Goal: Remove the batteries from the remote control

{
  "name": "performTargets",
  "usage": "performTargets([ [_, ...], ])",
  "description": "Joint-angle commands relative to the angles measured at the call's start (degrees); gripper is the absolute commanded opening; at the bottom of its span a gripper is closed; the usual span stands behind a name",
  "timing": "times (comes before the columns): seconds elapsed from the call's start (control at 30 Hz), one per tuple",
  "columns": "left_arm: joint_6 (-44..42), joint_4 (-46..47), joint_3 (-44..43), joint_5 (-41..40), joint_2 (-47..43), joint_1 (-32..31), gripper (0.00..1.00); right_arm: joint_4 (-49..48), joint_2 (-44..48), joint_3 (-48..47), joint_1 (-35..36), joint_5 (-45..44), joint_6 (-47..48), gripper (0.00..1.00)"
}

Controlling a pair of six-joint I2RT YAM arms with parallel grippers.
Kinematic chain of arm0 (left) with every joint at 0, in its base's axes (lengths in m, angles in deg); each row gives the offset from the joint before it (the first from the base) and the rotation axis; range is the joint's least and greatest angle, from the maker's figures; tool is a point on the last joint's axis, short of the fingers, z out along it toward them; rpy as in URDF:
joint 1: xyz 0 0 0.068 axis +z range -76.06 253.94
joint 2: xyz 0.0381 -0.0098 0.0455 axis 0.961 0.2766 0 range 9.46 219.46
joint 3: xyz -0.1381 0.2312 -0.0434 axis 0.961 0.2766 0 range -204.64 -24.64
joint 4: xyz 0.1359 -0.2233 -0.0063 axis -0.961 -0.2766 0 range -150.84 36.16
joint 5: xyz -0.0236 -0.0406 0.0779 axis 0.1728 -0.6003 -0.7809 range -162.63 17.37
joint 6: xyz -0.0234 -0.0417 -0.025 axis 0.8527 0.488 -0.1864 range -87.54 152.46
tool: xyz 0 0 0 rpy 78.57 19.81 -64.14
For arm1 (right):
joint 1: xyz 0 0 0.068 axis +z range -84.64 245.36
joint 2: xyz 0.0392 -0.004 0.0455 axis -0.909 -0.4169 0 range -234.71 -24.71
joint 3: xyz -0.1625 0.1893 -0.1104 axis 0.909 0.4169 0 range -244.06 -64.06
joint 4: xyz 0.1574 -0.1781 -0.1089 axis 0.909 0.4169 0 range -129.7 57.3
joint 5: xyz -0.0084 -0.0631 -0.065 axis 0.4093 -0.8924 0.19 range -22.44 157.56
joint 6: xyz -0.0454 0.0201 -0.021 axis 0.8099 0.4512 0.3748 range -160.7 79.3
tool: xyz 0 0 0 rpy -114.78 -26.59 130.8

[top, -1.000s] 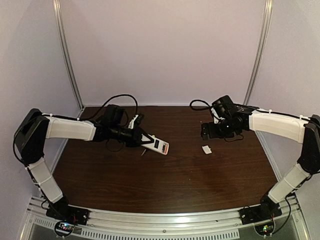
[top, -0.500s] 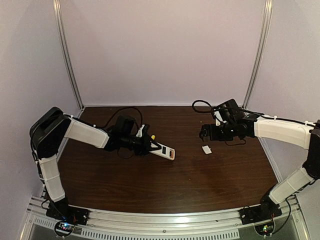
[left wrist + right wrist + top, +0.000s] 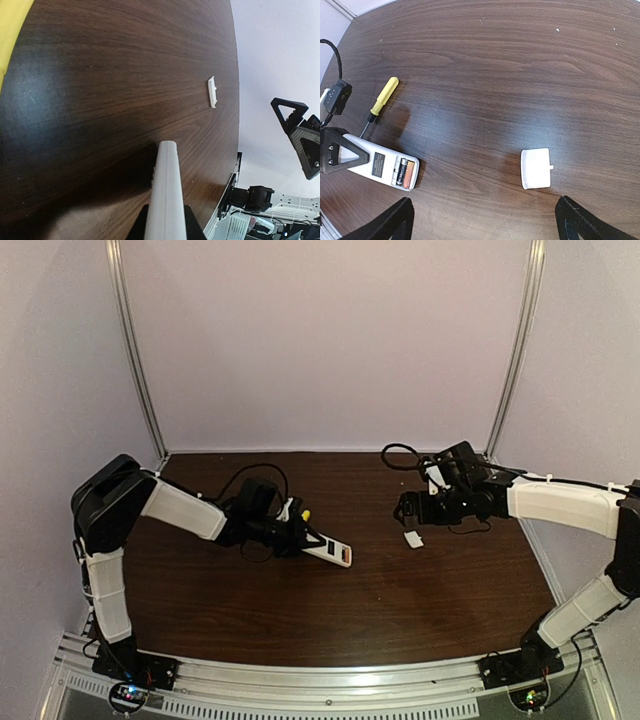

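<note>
— What did we find on the dark brown wood-grain table [image 3: 420, 610]?
— We saw a small flat white plastic cover piece [image 3: 536, 168] lying on the bare wood, a little tab on one edge.
— And the slim screwdriver with the yellow handle [image 3: 384, 96]?
— We found it well apart from the cover, lying flat too, its thin dark shaft at the lower end in the right wrist view.

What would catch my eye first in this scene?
The white remote, clamped at one end by the left fingers, its open bay showing two batteries. Its little white cover lies apart to the right, below the wide-spread right fingers. A yellow screwdriver lies beside the remote.
</note>
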Motion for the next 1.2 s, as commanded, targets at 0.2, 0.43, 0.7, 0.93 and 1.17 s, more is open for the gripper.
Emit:
performTargets([
  [0.2,0.0,-0.1,-1.9,-1.5,1.3,-0.6,0.16,-1.5,-1.3,1.1,-0.3,1.8,2.1,1.00],
  [0.43,-2.2,-4.2,-3.5,-2.9,1.1,-0.7,0.22,-1.8,-1.7,1.6,-0.5,2.5,2.8,1.00],
  [0.7,-5.0,-9.2,-5.7,-4.2,1.0,-0.7,0.35,-1.0,-2.1,1.2,-1.1,2.2,3.9,1.00],
  [0.93,-6.5,-12.4,-6.5,-5.6,0.5,-0.8,0.55,-1.1,-2.6,1.3,-1.2,2.5,4.2,1.00],
  [1.17,-11.0,-23.4,-10.6,-10.7,0.5,-1.5,0.60,-1.2,-3.1,1.1,-1.4,2.9,4.4,1.00],
])
